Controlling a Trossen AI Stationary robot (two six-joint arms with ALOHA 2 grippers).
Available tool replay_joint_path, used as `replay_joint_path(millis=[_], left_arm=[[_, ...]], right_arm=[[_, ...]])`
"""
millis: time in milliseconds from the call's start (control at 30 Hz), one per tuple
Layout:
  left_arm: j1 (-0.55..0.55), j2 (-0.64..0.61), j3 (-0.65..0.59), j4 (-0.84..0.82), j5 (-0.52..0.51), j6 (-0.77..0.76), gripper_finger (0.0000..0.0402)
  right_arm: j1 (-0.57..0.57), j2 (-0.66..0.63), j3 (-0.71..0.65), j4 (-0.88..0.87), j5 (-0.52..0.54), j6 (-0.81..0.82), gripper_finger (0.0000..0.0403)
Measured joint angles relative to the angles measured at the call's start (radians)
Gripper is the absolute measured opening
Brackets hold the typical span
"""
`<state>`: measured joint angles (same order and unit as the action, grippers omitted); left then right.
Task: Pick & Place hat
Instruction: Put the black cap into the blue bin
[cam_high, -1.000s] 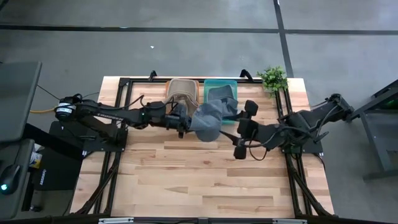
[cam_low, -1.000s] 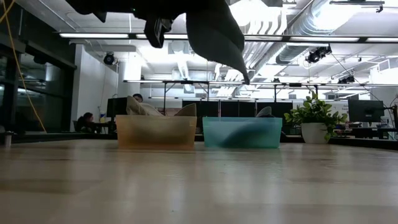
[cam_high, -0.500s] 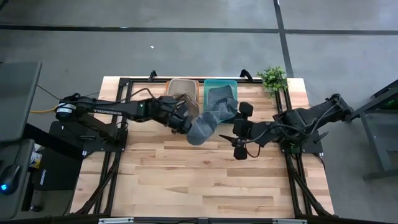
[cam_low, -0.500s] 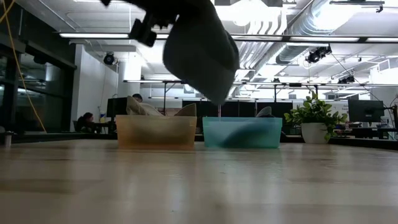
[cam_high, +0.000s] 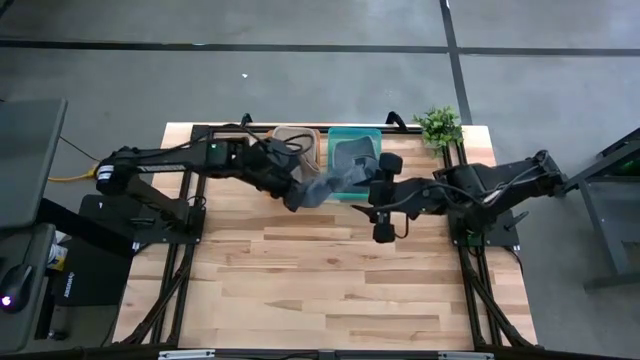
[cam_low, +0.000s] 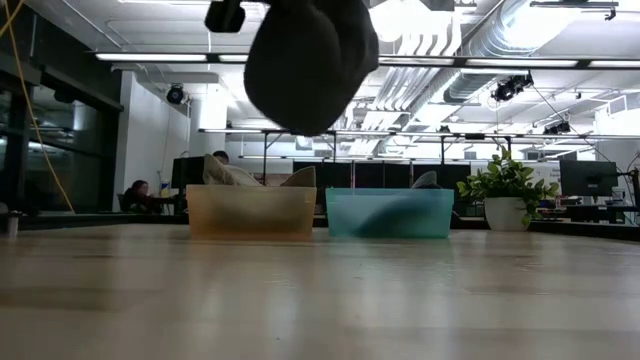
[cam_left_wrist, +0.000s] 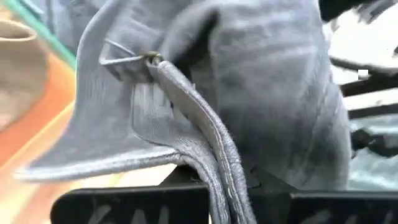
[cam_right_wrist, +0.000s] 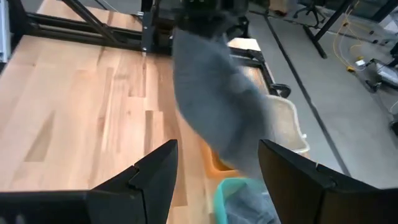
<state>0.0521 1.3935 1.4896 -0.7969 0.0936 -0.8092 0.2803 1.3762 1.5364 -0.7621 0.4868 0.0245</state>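
Note:
The grey hat (cam_high: 316, 187) hangs high above the table in the low view (cam_low: 305, 62), over the near side of the two bins. My left gripper (cam_high: 291, 191) is shut on it, and the hat (cam_left_wrist: 249, 81) fills the left wrist view. My right gripper (cam_high: 381, 202) is open just to the right of the hat, near the teal bin (cam_high: 355, 150). In the right wrist view its fingers (cam_right_wrist: 214, 180) stand apart, with the hat (cam_right_wrist: 217, 106) hanging ahead of them. The tan bin (cam_high: 295, 143) sits left of the teal one. My left gripper pinches the hat by its stitched rim band (cam_left_wrist: 219, 167), close to the small metal buckle (cam_left_wrist: 151, 58). The fingers come at it at a slant from the table's left. The hat is lifted clear and hangs bunched and slack below the gripper (cam_low: 305, 62).
The tan bin (cam_low: 250, 211) and the teal bin (cam_low: 390, 212) stand side by side at the far edge, each with cloth inside. A potted plant (cam_high: 438, 125) stands at the far right corner. Bare wood (cam_high: 320, 290) spreads toward the near edge. People sit in the room behind.
My left gripper has carried the hat toward the table's left and far edge, turning as it went. The hat, which trailed a long point toward the right gripper, has swung free and now hangs as a rounded bunch. My right gripper has come down a little.

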Motion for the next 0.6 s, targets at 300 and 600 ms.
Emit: replay_joint_path(millis=[300,600], left_arm=[[-0.015,0.064,0.072,-0.055,-0.038,0.065,0.0000],[-0.034,0.109,0.086,-0.098,-0.051,0.064,0.0000]], right_arm=[[-0.097,0.010,0.000,0.051,-0.110,-0.089,0.0218],[-0.153,0.094,0.000,0.054,-0.265,-0.135,0.0218]])
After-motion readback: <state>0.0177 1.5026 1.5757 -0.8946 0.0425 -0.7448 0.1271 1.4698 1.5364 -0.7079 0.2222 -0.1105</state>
